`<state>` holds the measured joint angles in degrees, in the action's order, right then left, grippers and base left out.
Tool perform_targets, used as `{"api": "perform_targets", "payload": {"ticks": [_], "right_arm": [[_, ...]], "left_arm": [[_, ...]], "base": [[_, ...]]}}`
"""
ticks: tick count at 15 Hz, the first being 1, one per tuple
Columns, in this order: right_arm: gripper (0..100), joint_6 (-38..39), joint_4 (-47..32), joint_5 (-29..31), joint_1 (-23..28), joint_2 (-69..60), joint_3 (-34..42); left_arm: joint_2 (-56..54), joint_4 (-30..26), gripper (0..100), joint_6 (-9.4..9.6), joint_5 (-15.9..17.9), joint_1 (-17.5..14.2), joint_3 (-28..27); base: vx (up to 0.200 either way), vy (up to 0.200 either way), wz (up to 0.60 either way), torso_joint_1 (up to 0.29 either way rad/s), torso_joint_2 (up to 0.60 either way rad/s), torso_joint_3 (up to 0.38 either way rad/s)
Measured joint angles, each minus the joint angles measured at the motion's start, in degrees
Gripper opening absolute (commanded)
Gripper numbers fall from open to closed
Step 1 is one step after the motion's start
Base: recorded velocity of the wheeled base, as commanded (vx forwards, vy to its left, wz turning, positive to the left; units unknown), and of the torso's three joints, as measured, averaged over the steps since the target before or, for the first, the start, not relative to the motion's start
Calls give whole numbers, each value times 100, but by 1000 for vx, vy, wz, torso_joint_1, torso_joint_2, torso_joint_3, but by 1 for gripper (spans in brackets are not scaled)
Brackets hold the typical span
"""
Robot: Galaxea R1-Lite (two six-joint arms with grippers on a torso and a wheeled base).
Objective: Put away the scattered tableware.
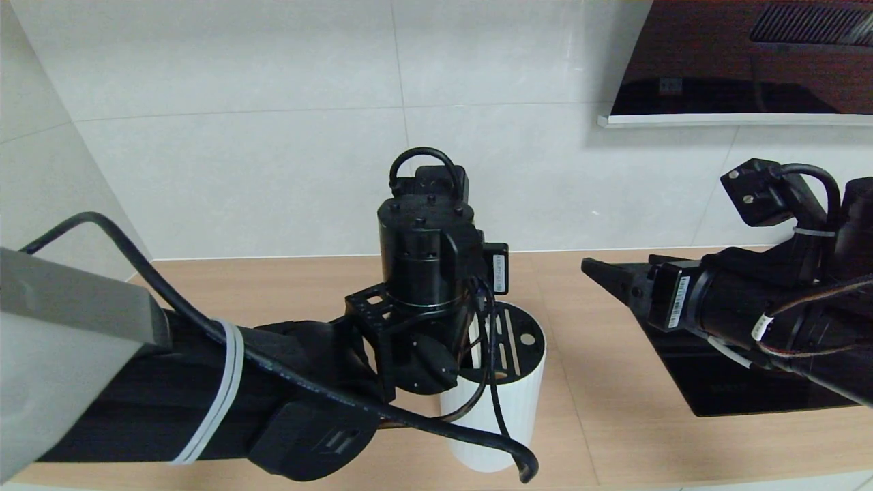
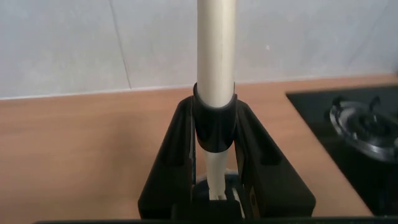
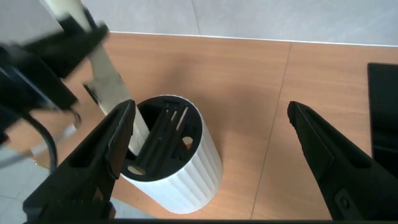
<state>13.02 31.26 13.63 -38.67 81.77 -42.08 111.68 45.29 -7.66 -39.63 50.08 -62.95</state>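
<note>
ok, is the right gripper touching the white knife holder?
Apart. Head view shows bare counter between the right gripper and the knife holder.

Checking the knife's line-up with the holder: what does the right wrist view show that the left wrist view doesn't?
Right wrist view: the white holder, the knife's blade angled down to its slotted top, the open right gripper. Left wrist view: a stove burner. Both: the knife's cream handle in the left gripper, the wooden counter.
</note>
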Motion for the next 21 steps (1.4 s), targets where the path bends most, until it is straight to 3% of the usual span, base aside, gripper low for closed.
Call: {"api": "perform_targets", "payload": {"ticks": [10,11,21], "right_arm": [[100,0,0,-2,0,34,20],[100,0,0,-2,2,39,24],[100,0,0,-2,-6,85,35]], "left_arm": [[362,197,0,-13,-51,143,428],[371,190,100,-13,-51,143,455],[362,187,100,-15,-51,146,496]], "base": [[0,0,0,0,0,0],[0,0,0,0,0,0],[0,0,0,0,0,0]]}}
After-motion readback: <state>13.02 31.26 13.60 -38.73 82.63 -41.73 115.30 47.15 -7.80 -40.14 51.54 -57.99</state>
